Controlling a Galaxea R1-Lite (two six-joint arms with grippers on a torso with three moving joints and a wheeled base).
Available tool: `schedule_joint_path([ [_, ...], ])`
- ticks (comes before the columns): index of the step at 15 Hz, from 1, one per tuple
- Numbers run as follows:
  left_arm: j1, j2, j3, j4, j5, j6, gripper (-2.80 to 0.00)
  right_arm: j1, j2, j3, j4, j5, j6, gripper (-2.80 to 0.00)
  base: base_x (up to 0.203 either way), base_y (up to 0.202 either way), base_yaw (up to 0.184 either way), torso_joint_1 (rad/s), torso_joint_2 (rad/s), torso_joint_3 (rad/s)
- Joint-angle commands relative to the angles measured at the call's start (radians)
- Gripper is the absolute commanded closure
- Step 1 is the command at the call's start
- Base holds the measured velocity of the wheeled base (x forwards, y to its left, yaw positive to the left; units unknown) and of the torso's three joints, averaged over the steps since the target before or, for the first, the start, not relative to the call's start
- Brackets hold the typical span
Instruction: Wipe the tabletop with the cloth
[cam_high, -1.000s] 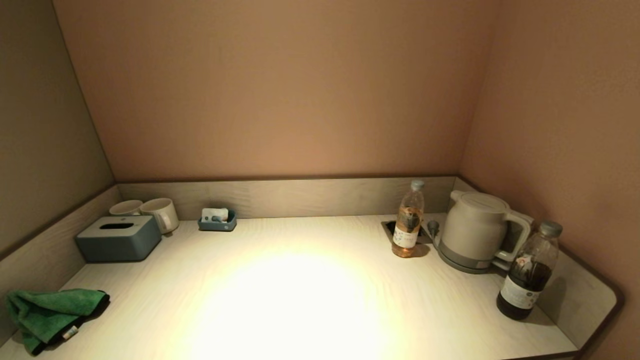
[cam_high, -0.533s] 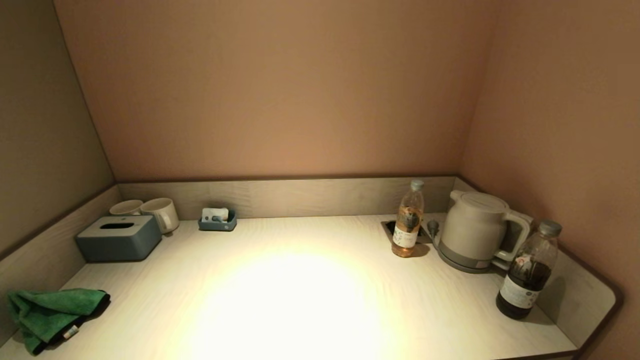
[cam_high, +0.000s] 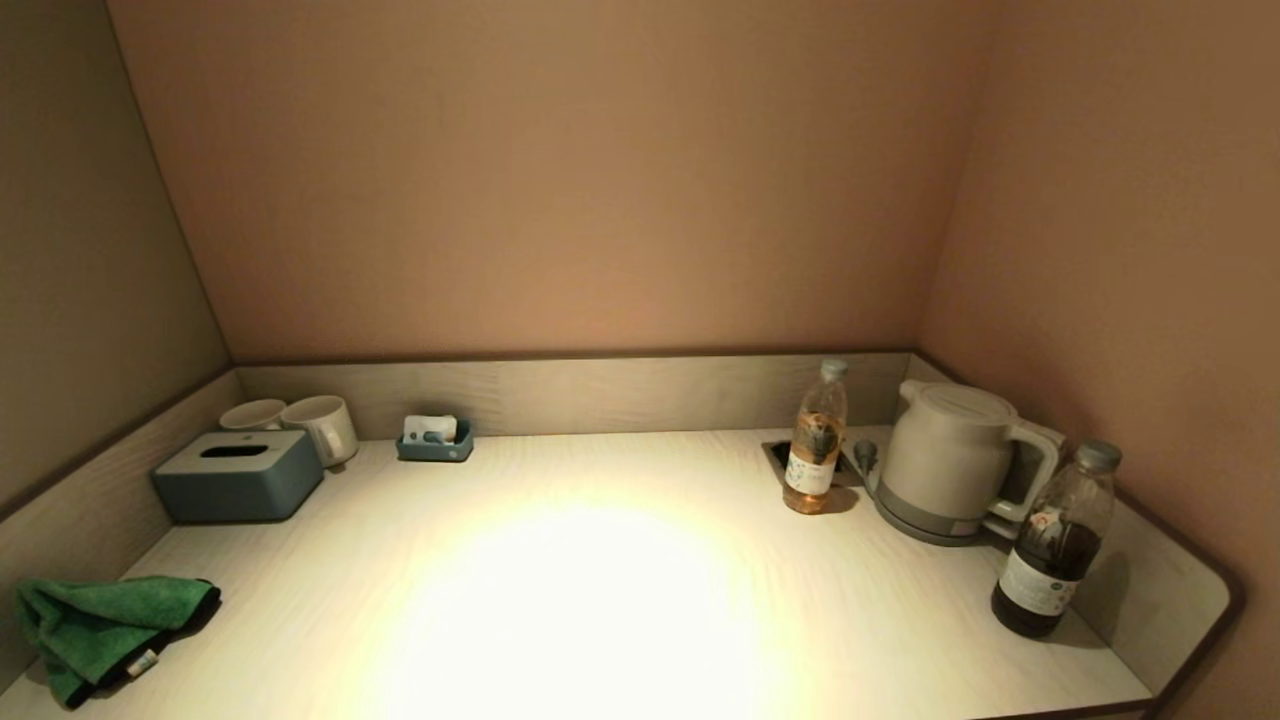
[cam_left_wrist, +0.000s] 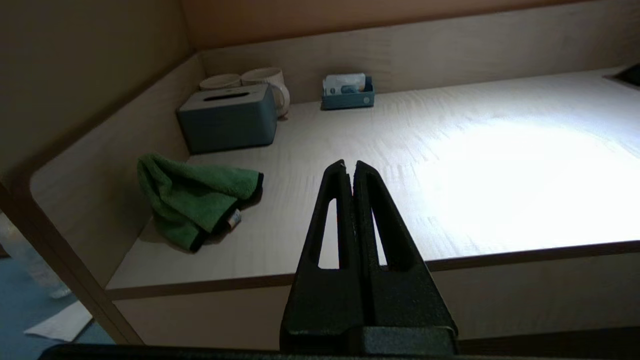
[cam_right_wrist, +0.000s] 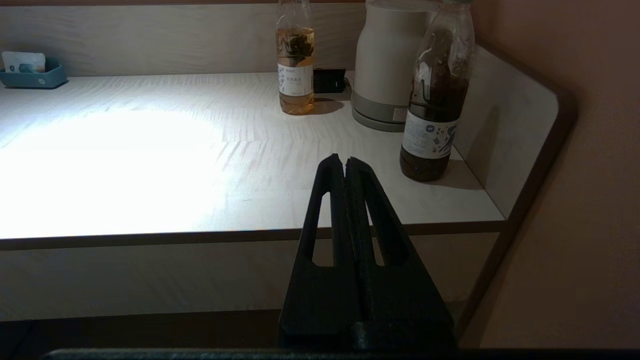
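Nothing wiped yet. Left gripper (cam_left_wrist: 348, 164) and right gripper (cam_right_wrist: 338, 159) both hung off the near edge, jaws pressed together, empty. Crumpled green microfibre cloth (cam_high: 95, 630) lay untouched at the near-left corner of the pale wood-grain surface (cam_high: 600, 600). Pickup and wiping all remained.

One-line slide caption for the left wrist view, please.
Left gripper, fingers shut, hangs before the desk edge; crumpled green cloth lies untouched near the grey-blue tissue box.
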Motion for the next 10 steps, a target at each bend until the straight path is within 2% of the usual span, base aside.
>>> schedule_joint_path([
  [1,0.001,-0.001,0.004,0.006,0.0,-0.009,0.0,0.0,0.001,0.0,-0.001,0.0,0.0,0.0,0.0,0.0,0.0,0.0,0.0,0.0],
  [3,0.001,-0.001,0.003,0.063,-0.004,-0.025,0.0,0.0,0.001,0.0,-0.001,0.0,0.0,0.0,0.0,0.0,0.0,0.0,0.0,0.0],
  [6,0.001,-0.001,0.002,0.055,-0.003,-0.058,0.0,0.0,0.001,0.0,-0.001,0.0,0.0,0.0,0.0,0.0,0.0,0.0,0.0,0.0],
  [10,0.001,-0.001,0.002,0.057,-0.003,-0.059,0.0,0.0,0.001,0.0,-0.001,0.0,0.0,0.0,0.0,0.0,0.0,0.0,0.0,0.0],
])
